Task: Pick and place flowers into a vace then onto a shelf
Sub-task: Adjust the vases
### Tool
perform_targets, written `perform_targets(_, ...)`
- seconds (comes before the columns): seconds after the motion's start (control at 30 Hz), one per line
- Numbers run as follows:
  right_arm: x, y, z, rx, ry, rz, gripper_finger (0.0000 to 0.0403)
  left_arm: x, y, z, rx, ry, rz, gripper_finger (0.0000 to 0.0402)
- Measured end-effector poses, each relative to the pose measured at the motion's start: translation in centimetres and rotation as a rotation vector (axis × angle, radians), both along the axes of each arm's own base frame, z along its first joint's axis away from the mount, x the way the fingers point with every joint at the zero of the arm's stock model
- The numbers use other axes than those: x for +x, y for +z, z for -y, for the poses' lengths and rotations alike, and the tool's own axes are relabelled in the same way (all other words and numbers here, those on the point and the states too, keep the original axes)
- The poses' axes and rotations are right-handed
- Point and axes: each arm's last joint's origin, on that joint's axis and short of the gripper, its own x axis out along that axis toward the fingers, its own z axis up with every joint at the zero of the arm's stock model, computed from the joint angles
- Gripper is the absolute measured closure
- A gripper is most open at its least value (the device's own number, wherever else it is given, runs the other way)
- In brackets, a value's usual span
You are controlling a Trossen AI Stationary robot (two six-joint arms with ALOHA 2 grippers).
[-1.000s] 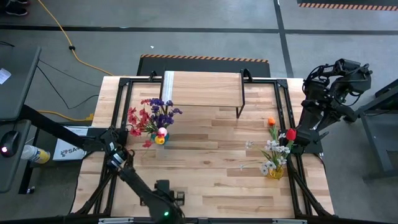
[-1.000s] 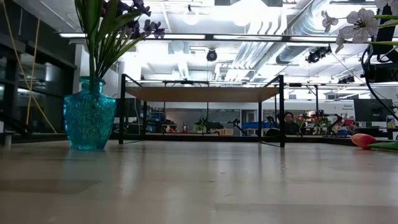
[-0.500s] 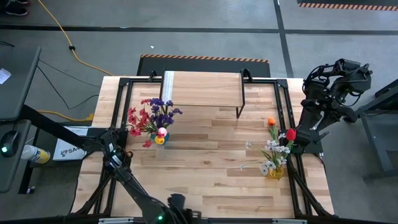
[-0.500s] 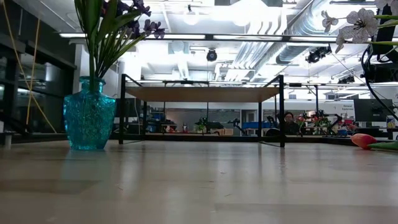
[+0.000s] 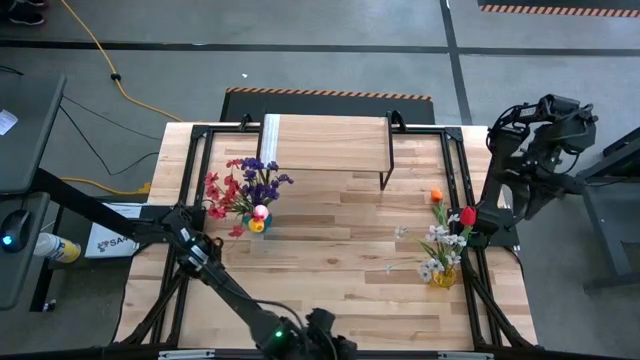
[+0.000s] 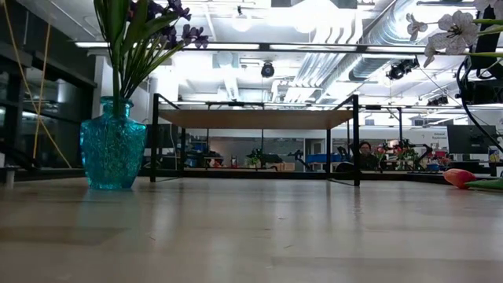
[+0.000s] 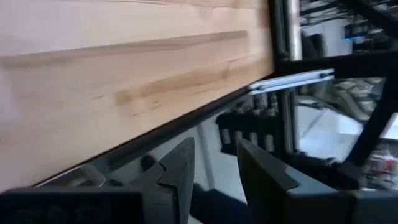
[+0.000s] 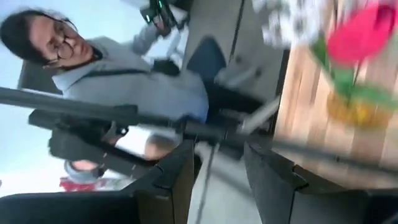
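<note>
- The shelf (image 5: 325, 142) stands at the far edge of the desk (image 5: 330, 280), near its middle, with its white strip at the left end; nothing rests on top of it.
- In the low view the shelf (image 6: 255, 118) shows as a thin wooden board on black legs, bare along its top.
- A turquoise glass vase (image 6: 112, 145) stands on the left part of the desk, just in front of the shelf's left end, upright.
- It holds flowers (image 5: 245, 185) with purple, red and pink blooms, fanning out above its neck.
- A second, yellowish vase (image 5: 443, 274) stands close to the right edge of the desk, holding more flowers (image 5: 440, 240) with small white blooms, an orange one and a red one.
- A pink bloom (image 6: 459, 177) lies low at the right of the low view, near the desk surface.
- The left tool (image 7: 214, 171) hangs beyond the near edge of the desk, its two fingers a narrow gap apart with nothing between them.
- The right tool (image 8: 221, 168) is pulled back off the right edge of the desk, fingers parted and empty, well apart from the yellowish vase.
- A person (image 8: 130, 87) in a grey top shows in the right wrist view, beyond the desk.
</note>
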Motion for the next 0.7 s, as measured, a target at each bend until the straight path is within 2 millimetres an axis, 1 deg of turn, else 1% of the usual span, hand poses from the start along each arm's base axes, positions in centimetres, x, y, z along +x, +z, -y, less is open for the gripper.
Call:
perform_targets(0.07,-0.2,-0.2,0.0,0.012,0.024,-0.098,0.0269,1.1,-0.6,0.0,-0.032,0.014,0.046,0.0245)
perform_targets(0.13,-0.4,-0.4,0.0,0.014,0.037,-0.176,0.0269,1.6,-1.4,0.1,-0.032,0.022,0.062,0.0245)
perform_targets(0.17,-0.5,-0.5,0.0,0.006,0.035,-0.209,0.0269,2.4,-1.8,0.1,-0.057,0.029,0.099,0.0245)
perform_targets(0.33,-0.7,-0.6,-1.1,-0.057,0.045,-0.310,0.0269,4.7,-3.5,-0.2,-0.086,0.036,0.201,0.0245)
perform_targets(0.47,-0.6,-0.7,-2.5,-0.143,0.052,-0.382,0.0269,6.0,-3.3,-1.1,-0.065,0.053,0.270,0.0245)
perform_targets(0.53,-0.4,-0.7,-3.5,-0.179,0.065,-0.424,0.0269,6.5,-3.3,-1.6,-0.015,0.061,0.296,0.0245)
perform_targets(0.7,0.6,-0.5,-5.7,-0.241,0.092,-0.450,0.0269,7.5,-2.8,-2.7,0.032,0.069,0.345,0.0250)
